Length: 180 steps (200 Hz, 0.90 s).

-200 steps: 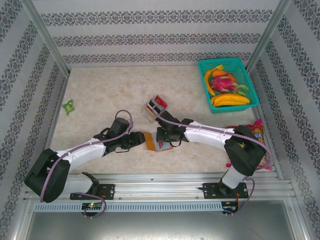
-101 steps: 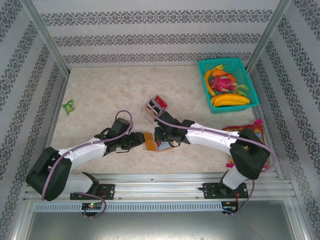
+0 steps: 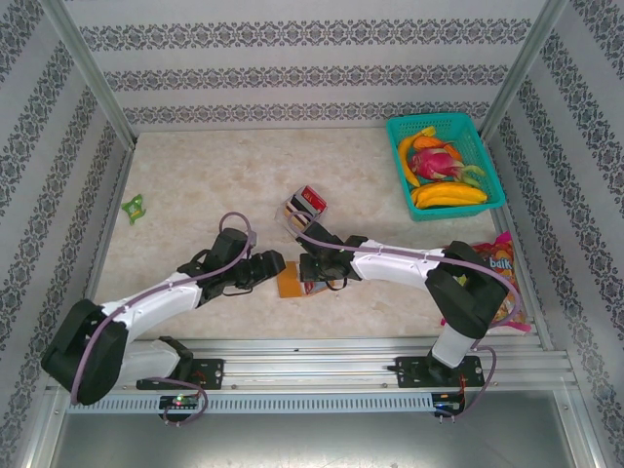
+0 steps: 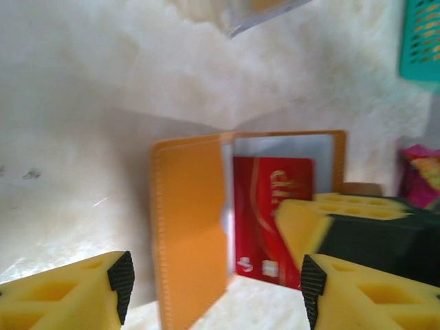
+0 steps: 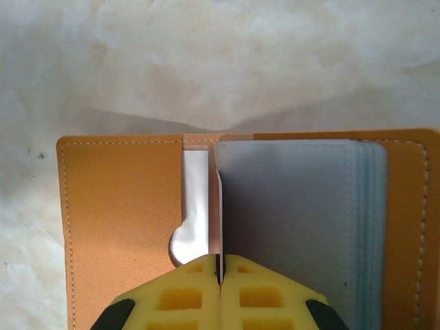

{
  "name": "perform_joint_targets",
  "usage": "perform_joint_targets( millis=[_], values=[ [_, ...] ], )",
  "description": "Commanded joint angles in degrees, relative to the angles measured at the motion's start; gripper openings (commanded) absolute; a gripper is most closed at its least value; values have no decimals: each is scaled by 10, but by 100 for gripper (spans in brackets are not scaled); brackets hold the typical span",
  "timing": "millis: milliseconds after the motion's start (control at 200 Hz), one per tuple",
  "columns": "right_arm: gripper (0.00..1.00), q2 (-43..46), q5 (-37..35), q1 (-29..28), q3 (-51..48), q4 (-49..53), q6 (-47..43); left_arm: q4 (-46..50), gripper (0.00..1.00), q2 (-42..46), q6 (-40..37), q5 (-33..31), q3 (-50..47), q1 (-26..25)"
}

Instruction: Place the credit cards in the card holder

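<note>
Card holder lies open, long axis crosswise to the right fingers; those press together; left fingers spread apart.

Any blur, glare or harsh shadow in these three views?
Top external: sharp, evenly lit, shadows soft. Left wrist: blurred throughout, the card holder and red card smeared at their edges. Right wrist: crisp, the card holder's stitching readable, no harsh glare.

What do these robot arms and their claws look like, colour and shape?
The left arm and right arm have white shells with black joints, and a purple cable runs along each. The left gripper and right gripper carry chunky yellow fingers with moulded hollows and black pads.
</note>
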State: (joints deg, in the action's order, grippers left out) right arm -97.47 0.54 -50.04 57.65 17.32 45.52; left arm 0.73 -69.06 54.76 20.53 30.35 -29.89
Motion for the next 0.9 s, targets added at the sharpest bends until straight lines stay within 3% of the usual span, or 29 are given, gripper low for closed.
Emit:
perform_joint_targets(
  millis=[0,410,520,809,894],
  values=[
    [6,-13,7,7,-15,1,20,-13,68,4,24,-10,-7,6],
    [6,-4,29,27,-39,-19,31,-57,62,-113,15,30,15,4],
    [6,-3,36,31,-41,-24,34,-82,51,-127,17,38,16,2],
    [7,39,47,58,-30,-1,19,-87,1,-125,-20,49,31,2],
    [7,71,19,71,-26,31,-5,-82,0,-122,-28,49,36,2]
  ],
)
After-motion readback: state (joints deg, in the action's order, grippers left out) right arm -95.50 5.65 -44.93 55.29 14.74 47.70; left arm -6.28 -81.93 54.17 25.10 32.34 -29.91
